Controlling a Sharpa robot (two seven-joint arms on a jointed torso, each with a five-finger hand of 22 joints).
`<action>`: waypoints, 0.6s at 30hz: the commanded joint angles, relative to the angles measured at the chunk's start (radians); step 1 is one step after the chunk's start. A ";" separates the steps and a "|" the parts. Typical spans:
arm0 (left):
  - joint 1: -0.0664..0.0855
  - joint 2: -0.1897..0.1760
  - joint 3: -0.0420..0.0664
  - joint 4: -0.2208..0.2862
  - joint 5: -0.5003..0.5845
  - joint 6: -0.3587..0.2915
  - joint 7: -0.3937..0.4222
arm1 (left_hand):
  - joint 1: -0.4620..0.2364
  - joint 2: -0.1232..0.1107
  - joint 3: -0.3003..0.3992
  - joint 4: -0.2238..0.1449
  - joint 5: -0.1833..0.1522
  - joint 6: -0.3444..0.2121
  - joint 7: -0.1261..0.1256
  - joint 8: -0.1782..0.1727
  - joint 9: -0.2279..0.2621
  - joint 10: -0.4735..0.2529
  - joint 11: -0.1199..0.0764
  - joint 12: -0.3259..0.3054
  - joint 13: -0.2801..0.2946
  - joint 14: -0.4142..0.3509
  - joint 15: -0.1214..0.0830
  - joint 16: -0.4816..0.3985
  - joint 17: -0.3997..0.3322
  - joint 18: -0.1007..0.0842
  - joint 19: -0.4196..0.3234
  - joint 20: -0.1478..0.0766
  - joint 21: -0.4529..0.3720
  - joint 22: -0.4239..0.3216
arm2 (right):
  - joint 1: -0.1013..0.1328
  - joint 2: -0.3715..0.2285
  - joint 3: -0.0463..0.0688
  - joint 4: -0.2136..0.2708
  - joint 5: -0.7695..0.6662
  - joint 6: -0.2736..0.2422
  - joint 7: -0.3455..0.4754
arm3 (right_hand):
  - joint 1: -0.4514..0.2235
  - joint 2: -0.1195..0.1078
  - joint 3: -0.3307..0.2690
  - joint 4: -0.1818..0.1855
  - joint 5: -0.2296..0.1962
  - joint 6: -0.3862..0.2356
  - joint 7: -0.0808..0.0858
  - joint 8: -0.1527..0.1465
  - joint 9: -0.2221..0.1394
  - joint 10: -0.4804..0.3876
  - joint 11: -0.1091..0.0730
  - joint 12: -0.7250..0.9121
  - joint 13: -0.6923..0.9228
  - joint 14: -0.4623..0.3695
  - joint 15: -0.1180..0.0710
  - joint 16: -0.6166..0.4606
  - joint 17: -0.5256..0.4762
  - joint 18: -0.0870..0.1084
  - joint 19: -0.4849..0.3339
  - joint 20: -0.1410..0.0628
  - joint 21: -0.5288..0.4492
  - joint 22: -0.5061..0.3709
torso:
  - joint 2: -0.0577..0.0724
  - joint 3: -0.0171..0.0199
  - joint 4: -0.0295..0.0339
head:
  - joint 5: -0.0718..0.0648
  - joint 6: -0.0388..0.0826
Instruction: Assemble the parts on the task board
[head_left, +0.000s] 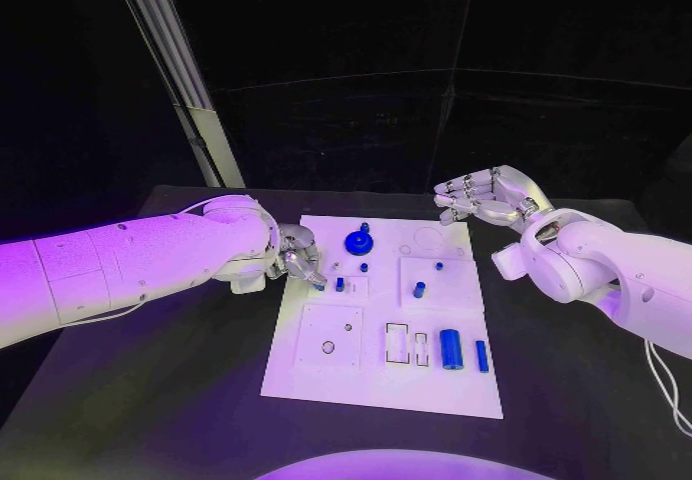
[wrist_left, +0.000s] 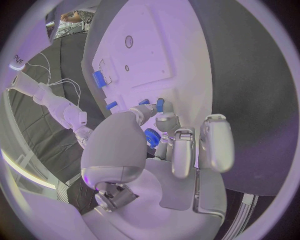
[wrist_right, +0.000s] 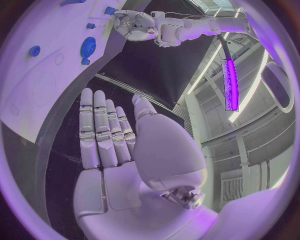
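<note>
Task board, table centre: assembly judged early.
Blue gear, seated near the board's far edge.
Two blue cylinders lie loose near its right edge, still to place.
Left hand, at the board's left edge: fingertips pinch a small blue peg.
Right hand, beyond the far right corner: fingers straight, together, holding nothing.
</note>
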 joint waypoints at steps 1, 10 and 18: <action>-0.003 0.007 -0.003 0.000 -0.004 0.037 0.016 | 0.006 -0.005 0.140 -0.144 0.004 -0.001 -0.005 0.005 -0.001 0.007 -0.001 0.000 0.000 0.106 -0.001 0.003 0.263 0.004 0.012 -0.003 0.003 0.001 | 0.002 0.001 0.001 0.001 0.004 0.008 0.012 | -0.011 0.002 -0.006 0.002 0.004 -0.008 -0.003 0.004 0.001 -0.008 0.002 0.003 -0.001 -0.008 0.002 0.000 -0.001 0.004 0.005 0.002 -0.006 -0.001 | 0.000 0.0001 -0.0004 | -0.001 -0.001; -0.003 0.021 -0.002 -0.016 0.010 0.056 -0.009 | -0.009 0.003 0.142 -0.138 0.005 0.003 -0.007 0.004 -0.001 0.010 -0.001 -0.005 -0.007 0.106 -0.001 0.003 0.263 0.005 0.011 -0.003 0.001 -0.002 | 0.002 0.002 0.001 0.002 0.004 0.007 0.011 | -0.014 0.003 -0.007 0.003 0.007 -0.008 -0.002 0.004 0.001 -0.009 0.002 0.004 -0.001 -0.008 0.002 0.000 -0.003 0.004 0.006 0.002 -0.008 -0.002 | 0.000 0.0004 -0.0003 | -0.003 -0.004; -0.003 0.028 -0.002 -0.026 0.023 0.061 -0.022 | -0.041 0.008 0.125 -0.123 0.002 0.017 -0.014 0.008 0.002 0.025 -0.005 0.014 0.021 0.106 -0.003 0.003 0.263 0.005 0.011 -0.004 0.001 0.001 | 0.002 0.002 0.001 0.002 0.004 0.007 0.011 | -0.014 0.004 -0.007 0.003 0.007 -0.008 -0.002 0.004 0.001 -0.009 0.002 0.005 -0.001 -0.008 0.002 0.000 -0.003 0.004 0.006 0.002 -0.008 -0.003 | 0.000 0.0004 0.0002 | -0.005 -0.006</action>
